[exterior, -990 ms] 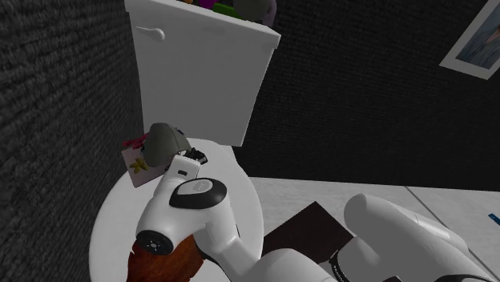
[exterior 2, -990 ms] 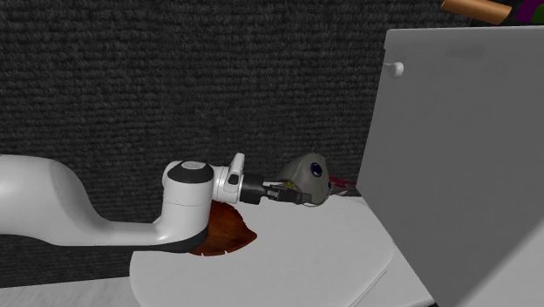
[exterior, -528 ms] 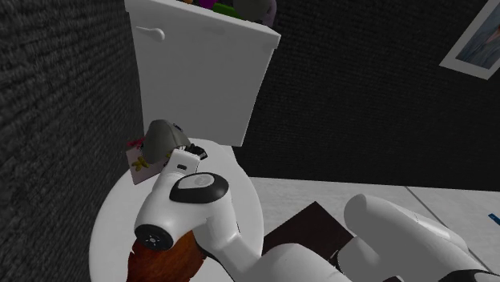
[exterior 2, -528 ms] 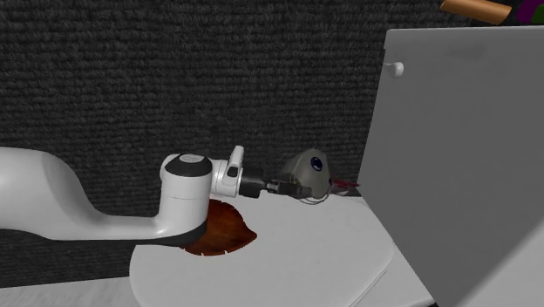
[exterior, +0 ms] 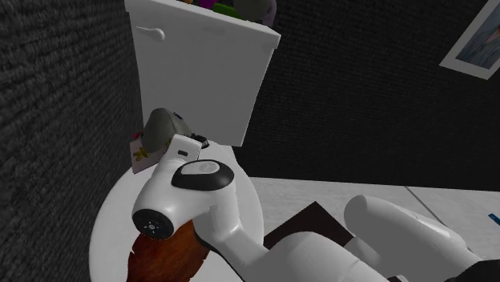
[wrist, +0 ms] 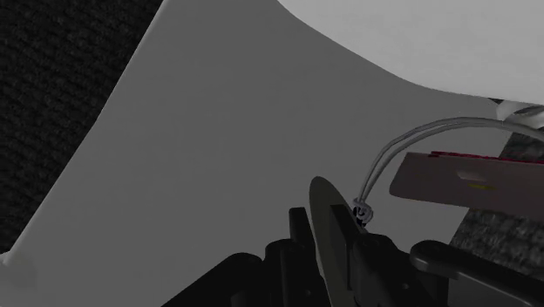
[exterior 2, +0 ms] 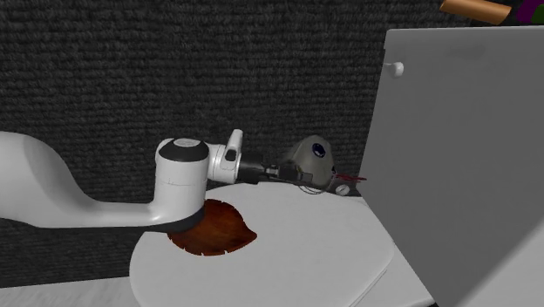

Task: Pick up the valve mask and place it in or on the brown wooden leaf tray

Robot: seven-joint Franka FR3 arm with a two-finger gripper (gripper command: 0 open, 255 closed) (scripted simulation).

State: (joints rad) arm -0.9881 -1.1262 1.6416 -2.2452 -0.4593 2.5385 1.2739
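The valve mask (exterior 2: 312, 157) is a grey-olive shell with a dark blue round valve and thin clear straps. It hangs a little above the white toilet lid (exterior 2: 305, 253), clear of it. My black gripper (exterior 2: 283, 172) is shut on the mask's rim, reaching level from the second exterior view's left. In the wrist view the mask's edge (wrist: 329, 227) is clasped between the two fingers (wrist: 301, 231), with a strap looping off it. From the shoulder camera the mask (exterior: 160, 128) rises just past my wrist. The brown leaf tray (exterior 2: 214, 228) lies on the lid under my forearm, partly hidden (exterior: 164, 256).
A white toilet tank (exterior 2: 462, 157) stands close behind the mask, with small items on top. A flowered card (exterior: 144, 156) hangs in the air with the mask. A dark textured wall (exterior 2: 174, 70) runs behind. A dark mat (exterior: 308, 224) lies on the floor.
My gripper has risen with the mask in it, lifting it off the lid. The wrist has pulled back slightly toward the second exterior view's left, baring more of the leaf tray.
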